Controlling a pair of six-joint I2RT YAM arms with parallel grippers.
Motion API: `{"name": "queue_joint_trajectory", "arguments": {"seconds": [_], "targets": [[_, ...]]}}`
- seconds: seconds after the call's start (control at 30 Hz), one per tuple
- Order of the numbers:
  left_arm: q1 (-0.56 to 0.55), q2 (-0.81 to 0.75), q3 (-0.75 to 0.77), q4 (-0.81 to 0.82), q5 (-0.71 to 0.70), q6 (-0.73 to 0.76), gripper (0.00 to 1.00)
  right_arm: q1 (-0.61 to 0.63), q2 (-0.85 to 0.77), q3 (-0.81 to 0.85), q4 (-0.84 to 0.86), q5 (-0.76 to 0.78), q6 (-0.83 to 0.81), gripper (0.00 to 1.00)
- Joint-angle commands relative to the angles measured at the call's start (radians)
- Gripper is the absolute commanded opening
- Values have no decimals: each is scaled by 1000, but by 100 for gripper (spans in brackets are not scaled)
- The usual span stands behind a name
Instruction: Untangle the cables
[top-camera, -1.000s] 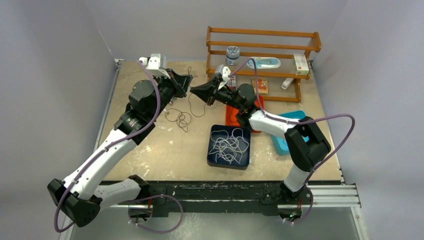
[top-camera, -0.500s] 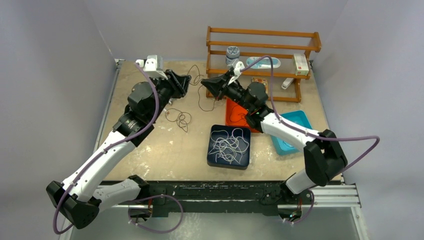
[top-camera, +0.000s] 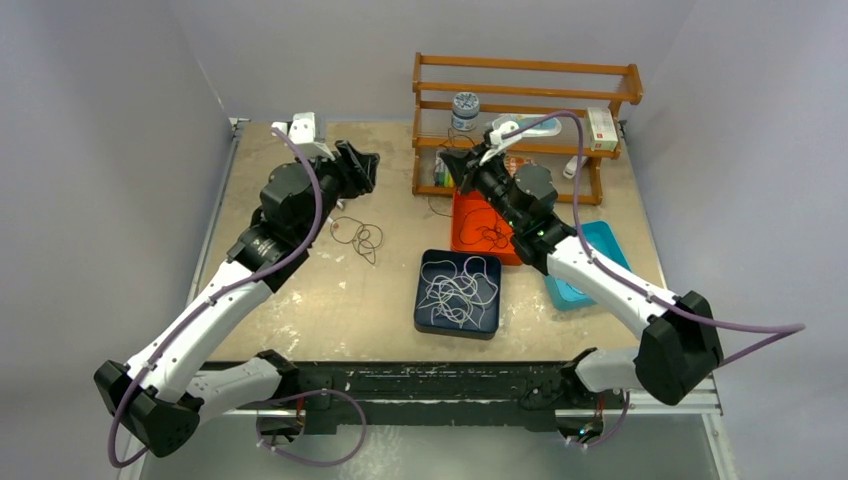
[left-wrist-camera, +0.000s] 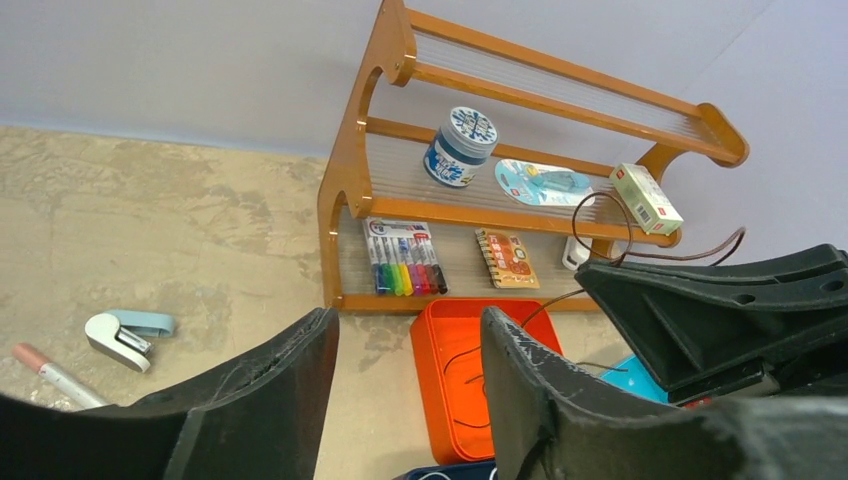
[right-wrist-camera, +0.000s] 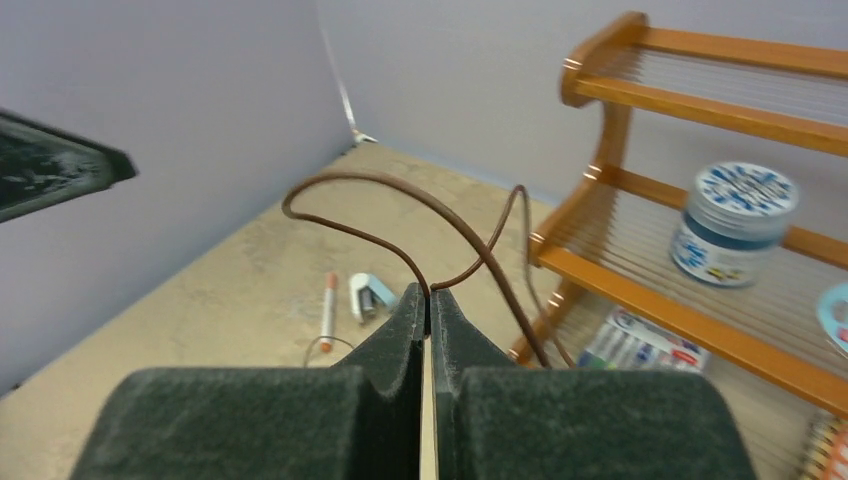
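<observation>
Swung right above the orange tray, the right gripper is clamped on the brown cable, slack trailing into that tray. The left gripper has parted, empty; the white cable lies in the navy tray

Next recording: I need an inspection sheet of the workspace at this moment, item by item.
surface: beige table, scuffed white near the front.
job's things: brown cable in the right tool; dark loops on the table; white cables in the blue tray; dark strand in the orange tray.
clutter: rack with jar, box, markers, notebook; stapler; pen; teal tray.
grippers: left tool open, empty; right tool shut on the brown cable.
cables: purple hoses along both arms.
surroundings: grey walls.
</observation>
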Motion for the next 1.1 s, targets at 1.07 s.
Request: {"name": "queue_joint_trajectory", "arguments": {"seconds": [1.07], "targets": [[12,94,8,-13,-6,19,54,-140,135,-227,44,233,4,0]]}}
